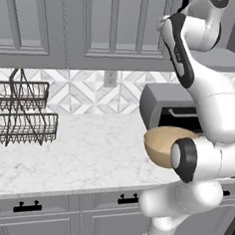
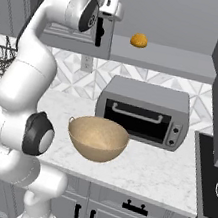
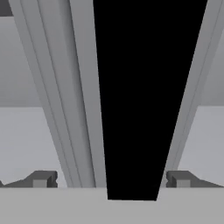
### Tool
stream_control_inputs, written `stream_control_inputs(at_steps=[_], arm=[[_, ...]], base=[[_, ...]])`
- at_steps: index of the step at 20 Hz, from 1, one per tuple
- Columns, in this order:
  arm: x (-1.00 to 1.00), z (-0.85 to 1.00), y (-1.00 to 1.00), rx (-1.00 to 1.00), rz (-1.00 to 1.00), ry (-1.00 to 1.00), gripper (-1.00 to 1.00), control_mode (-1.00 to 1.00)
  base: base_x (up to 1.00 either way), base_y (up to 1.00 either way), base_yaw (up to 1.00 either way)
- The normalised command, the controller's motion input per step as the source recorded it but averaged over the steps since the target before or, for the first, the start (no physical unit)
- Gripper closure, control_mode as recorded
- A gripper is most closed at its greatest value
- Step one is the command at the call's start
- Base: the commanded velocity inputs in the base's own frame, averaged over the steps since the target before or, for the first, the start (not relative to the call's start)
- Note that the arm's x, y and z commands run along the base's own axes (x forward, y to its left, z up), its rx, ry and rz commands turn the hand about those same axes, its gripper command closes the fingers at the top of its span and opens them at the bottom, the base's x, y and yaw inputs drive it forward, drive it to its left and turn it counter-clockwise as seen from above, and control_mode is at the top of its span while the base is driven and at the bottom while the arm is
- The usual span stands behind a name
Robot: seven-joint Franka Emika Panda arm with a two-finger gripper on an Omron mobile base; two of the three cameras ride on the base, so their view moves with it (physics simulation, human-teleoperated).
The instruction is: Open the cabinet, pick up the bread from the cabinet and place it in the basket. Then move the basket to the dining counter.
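Black and broad between the spread-apart fingertips (image 3: 41, 179) of the gripper (image 2: 100, 32), the cabinet's bar handle (image 3: 140, 100) should be centred before closing, while the bread (image 2: 139, 40) sits on the open shelf at twelve o'clock from the basket (image 2: 97, 138).

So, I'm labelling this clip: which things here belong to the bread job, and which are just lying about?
Job: cabinet, bread on its shelf, basket on the counter, claw open astride the black handle.
Lying about: toaster oven, wire rack, wall socket, stove.
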Motion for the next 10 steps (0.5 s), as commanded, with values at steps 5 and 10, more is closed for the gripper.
stream_control_inputs(at_steps=[5,10], arm=[[0.50,-0.36,0.04,0.00,0.06,-0.14,1.00,-1.00],[0.61,-0.61,0.22,0.00,0.12,-0.31,1.00,-1.00]], base=[[0.00,0.00,0.00],[0.00,0.00,0.00]])
